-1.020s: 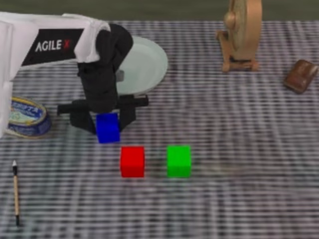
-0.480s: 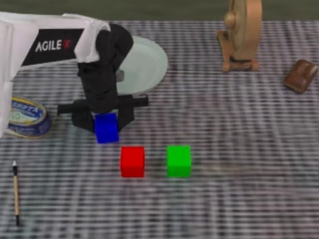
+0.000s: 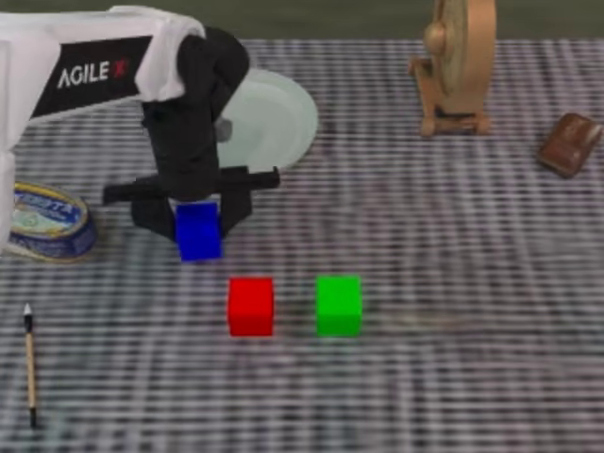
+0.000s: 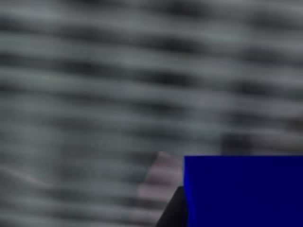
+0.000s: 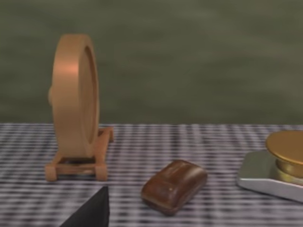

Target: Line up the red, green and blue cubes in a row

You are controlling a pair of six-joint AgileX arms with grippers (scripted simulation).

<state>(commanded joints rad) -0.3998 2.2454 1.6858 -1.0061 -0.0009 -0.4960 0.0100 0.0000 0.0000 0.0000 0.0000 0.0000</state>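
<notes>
Top view: left gripper (image 3: 196, 222) grips deep-blue cube (image 3: 198, 232).

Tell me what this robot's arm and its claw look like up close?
The left arm has a boxy white shell with a black panel lettered AGILE in white with a red X. Its wrist section is matte black, ending in the left gripper, a black crossbar with two stubby black fingers. No cables show. The right arm is out of the top view.

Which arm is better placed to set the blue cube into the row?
Left. Its hand already grips the blue cube, just up-left of the red cube and green cube. The right arm is out of the top view.
</notes>
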